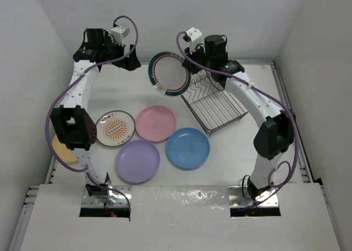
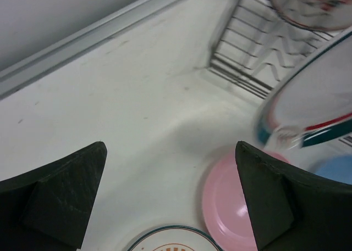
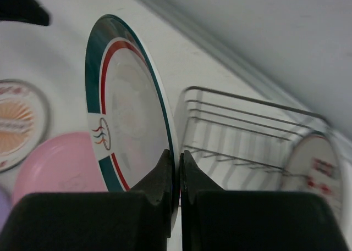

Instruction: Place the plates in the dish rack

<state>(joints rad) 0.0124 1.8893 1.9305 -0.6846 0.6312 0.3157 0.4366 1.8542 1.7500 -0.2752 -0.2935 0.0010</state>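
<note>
My right gripper (image 1: pixel 188 70) (image 3: pixel 177 157) is shut on the rim of the green-rimmed plate (image 1: pixel 170 73) (image 3: pixel 132 108) and holds it on edge in the air just left of the dish rack (image 1: pixel 217 105) (image 3: pixel 231 130). A red-dot plate (image 3: pixel 313 168) (image 2: pixel 313 6) stands in the rack. My left gripper (image 1: pixel 131 61) (image 2: pixel 170 152) is open and empty, high above the table's back left. On the table lie the sunburst plate (image 1: pixel 115 128), pink plate (image 1: pixel 156 123), blue plate (image 1: pixel 188 148) and purple plate (image 1: pixel 137 161). A yellow-orange plate (image 1: pixel 65 150) is partly hidden behind the left arm.
White walls close in the table at the back and sides. A raised rail (image 2: pixel 88 42) runs along the table's back edge behind the rack. The rack sits at an angle near the back right.
</note>
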